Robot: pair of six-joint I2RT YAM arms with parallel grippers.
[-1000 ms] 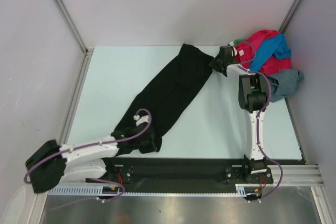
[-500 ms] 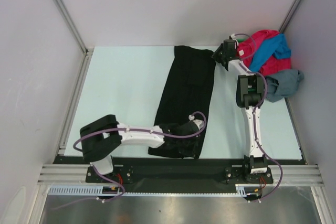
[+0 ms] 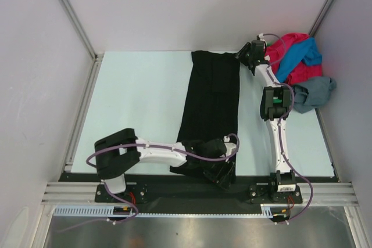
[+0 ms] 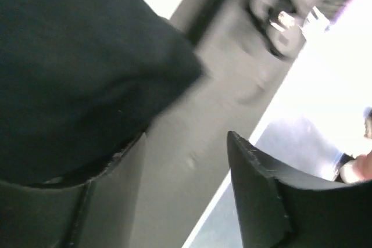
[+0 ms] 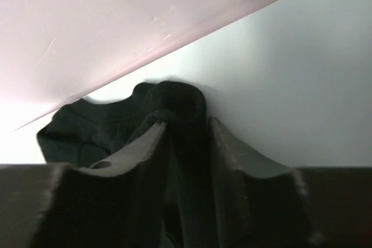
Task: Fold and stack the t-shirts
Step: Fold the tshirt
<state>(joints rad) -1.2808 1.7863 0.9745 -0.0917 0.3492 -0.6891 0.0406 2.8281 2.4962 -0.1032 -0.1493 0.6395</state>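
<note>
The black t-shirt point(image 3: 209, 103) lies as a long, narrow strip running from the back of the table to its front edge. My left gripper point(image 3: 224, 173) is at the near end, over the front rail. In the left wrist view, the left gripper point(image 4: 186, 137) is open; the black cloth point(image 4: 70, 56) lies over the left finger and the gap is empty. My right gripper point(image 3: 244, 56) is at the far end. Seen from the right wrist, the right gripper point(image 5: 186, 123) has parted fingers with a loose fold of the black t-shirt point(image 5: 87, 132) between them.
A heap of t-shirts sits in the back right corner: red-pink point(image 3: 296, 47), bright blue point(image 3: 305, 56) and grey point(image 3: 317, 91). White walls with metal posts close in the table. A black rail point(image 3: 163, 181) runs along the near edge.
The left arm swung the shirt's near end rightward, turning the diagonal strip straight front to back, then opened. The right jaws widened around the far end.
</note>
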